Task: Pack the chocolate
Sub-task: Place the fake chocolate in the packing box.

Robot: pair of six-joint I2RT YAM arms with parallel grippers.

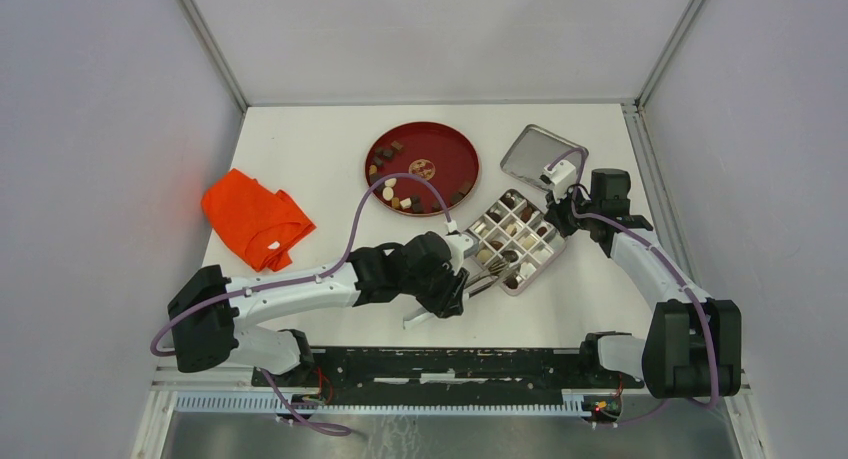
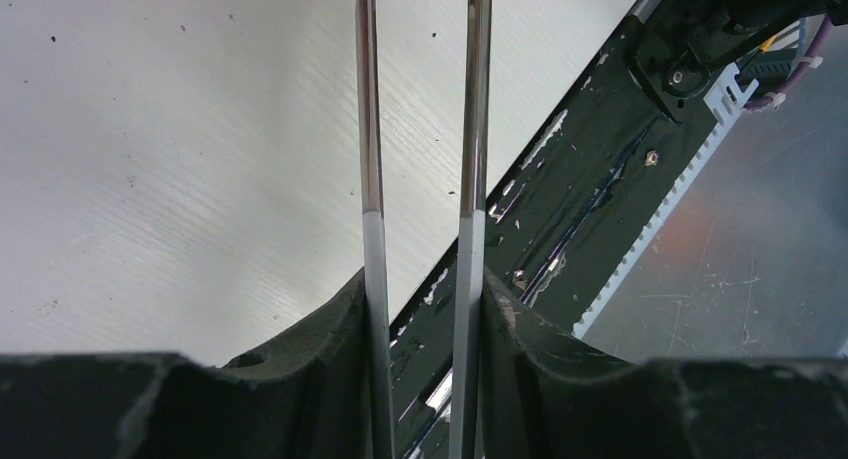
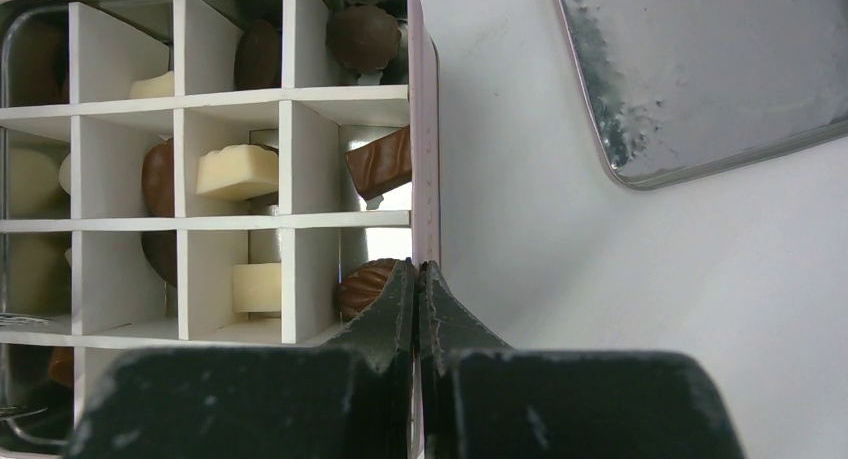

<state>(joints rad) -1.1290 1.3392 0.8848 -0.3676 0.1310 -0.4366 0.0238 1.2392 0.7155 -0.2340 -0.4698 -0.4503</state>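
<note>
Several pieces of chocolate (image 1: 403,197) lie on the red plate (image 1: 445,142), and more sit in the divided box (image 1: 536,267). In the right wrist view the box's cells hold a white piece (image 3: 236,171), a brown bar (image 3: 380,164) and a ribbed brown piece (image 3: 362,287). My right gripper (image 3: 418,277) is shut on the box's (image 3: 426,129) side wall at its far right corner (image 1: 560,211). My left gripper (image 2: 422,289) is partly open around the metal tweezers (image 2: 473,129), just left of the box (image 1: 452,291). The tweezers' ends run out of the left wrist view.
The box's metal lid (image 1: 542,157) lies open side up behind the box, also seen in the right wrist view (image 3: 700,69). An orange cloth (image 1: 255,219) is crumpled at the left. The black base rail (image 1: 440,364) runs along the near edge.
</note>
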